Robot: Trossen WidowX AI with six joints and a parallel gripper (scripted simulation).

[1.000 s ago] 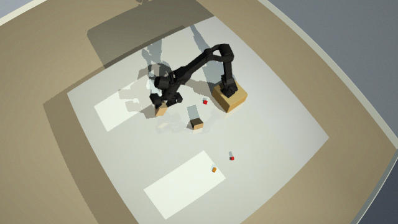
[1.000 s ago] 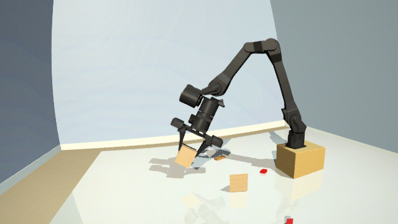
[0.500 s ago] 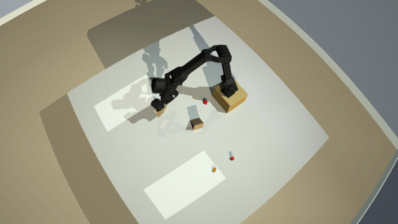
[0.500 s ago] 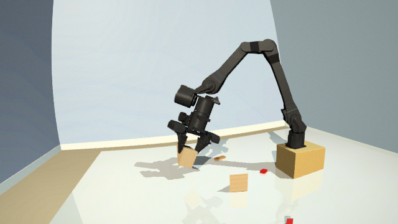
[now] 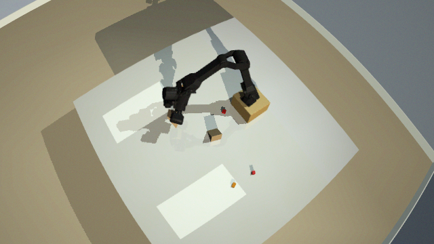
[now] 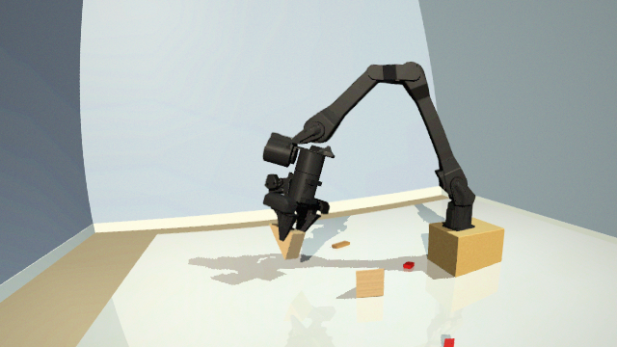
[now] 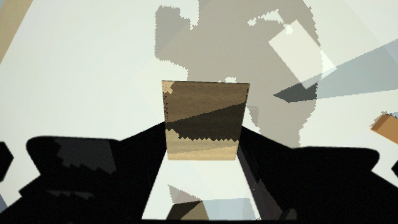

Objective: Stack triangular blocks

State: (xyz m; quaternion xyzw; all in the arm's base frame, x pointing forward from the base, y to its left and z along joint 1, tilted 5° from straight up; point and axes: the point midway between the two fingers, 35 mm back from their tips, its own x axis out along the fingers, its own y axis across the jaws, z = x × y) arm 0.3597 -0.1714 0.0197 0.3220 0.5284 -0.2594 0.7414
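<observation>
Arm (image 6: 429,120) rises from its base, bends sharply at the elbow high up, then the forearm slopes down and away to the wrist. Wrist points nearly straight down, tilted slightly. Gripper (image 6: 295,226) clamped on a triangular wooden block (image 6: 289,243), fingers pressing either side and standing fairly wide apart. The block's lowest point appears just above the surface or barely touching; exterior view is too coarse to tell which.
</observation>
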